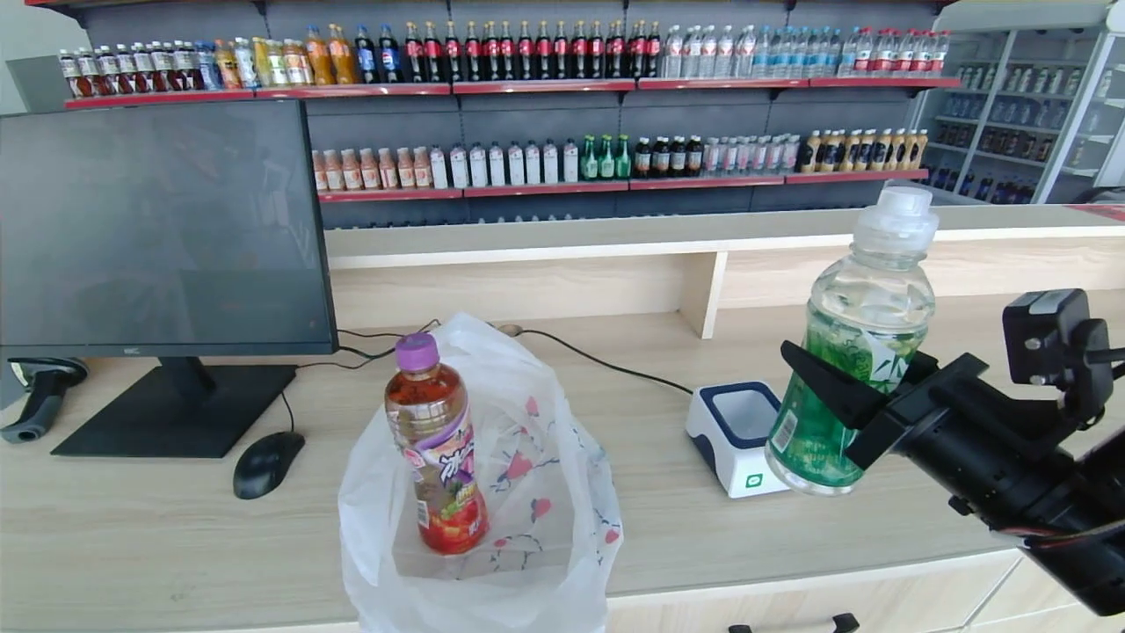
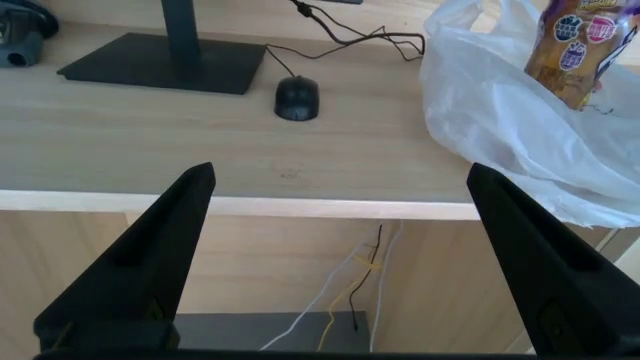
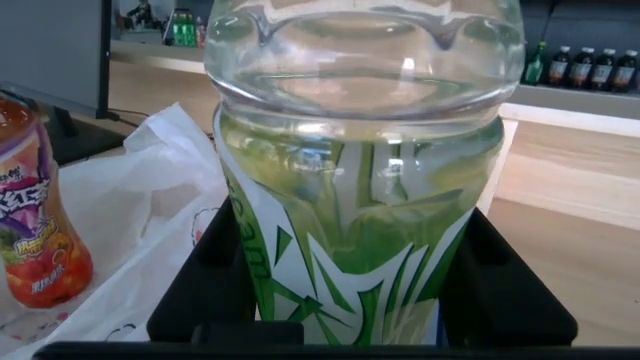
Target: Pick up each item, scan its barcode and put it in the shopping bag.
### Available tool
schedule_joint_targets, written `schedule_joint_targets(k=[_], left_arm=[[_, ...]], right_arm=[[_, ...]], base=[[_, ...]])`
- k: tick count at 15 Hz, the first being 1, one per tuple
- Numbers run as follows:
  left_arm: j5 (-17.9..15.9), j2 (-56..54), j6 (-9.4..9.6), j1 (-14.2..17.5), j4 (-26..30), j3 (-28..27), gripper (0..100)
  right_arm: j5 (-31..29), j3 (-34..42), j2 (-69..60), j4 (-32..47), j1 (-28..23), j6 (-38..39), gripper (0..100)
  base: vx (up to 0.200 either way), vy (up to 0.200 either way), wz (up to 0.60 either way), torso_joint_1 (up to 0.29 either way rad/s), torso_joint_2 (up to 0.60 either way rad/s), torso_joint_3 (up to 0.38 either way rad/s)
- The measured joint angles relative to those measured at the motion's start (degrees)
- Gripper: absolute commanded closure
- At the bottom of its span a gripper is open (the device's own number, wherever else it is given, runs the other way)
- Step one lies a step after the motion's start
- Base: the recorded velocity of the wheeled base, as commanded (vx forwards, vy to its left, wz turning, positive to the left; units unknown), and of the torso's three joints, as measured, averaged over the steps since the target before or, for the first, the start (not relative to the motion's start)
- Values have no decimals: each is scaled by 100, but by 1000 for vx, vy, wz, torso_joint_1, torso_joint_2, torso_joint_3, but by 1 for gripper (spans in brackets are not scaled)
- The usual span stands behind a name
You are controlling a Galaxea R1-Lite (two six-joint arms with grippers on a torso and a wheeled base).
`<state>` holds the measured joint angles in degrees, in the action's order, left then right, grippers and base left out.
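My right gripper (image 1: 866, 387) is shut on a clear bottle with a green label and white cap (image 1: 857, 352), holding it upright in the air just right of the white and blue barcode scanner (image 1: 734, 435). Up close the bottle (image 3: 365, 200) sits between the black fingers (image 3: 505, 290). A white plastic shopping bag (image 1: 527, 527) stands open at the counter's front, with an orange-red drink bottle with a purple cap (image 1: 437, 448) upright in it. My left gripper (image 2: 340, 260) is open, held at about counter-top height in front of the counter edge; the bag (image 2: 510, 110) lies off to one side.
A dark monitor (image 1: 163, 229) on a stand, a black mouse (image 1: 266, 463) and a handheld scanner (image 1: 39, 396) occupy the counter's left. Cables (image 1: 598, 356) run behind the bag to the scanner. A raised wooden ledge (image 1: 703, 237) backs the counter; drink shelves stand behind.
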<state>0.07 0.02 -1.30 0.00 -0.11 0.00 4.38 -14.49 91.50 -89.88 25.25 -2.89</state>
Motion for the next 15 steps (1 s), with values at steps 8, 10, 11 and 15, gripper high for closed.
schedule_joint_targets(k=[8,10,11,15], left_arm=[[2,0,-6,-10,-2,0,0],[4,0,-11,-5,0,0,0],[4,0,-9,-10,1,0,0],[4,0,-6,-10,-5,0,0]], right_arm=[[18,-499,72,0,-340,-468,100],[84,-575,152,0,-417,-855,100],[227,-697,196,0,-452,-1195,100],[522,-1097,412,-9,-502,-2708,100]], base=[[0,0,0,0,0,0],[0,0,0,0,0,0],[0,0,0,0,0,0],[0,0,0,0,0,0]])
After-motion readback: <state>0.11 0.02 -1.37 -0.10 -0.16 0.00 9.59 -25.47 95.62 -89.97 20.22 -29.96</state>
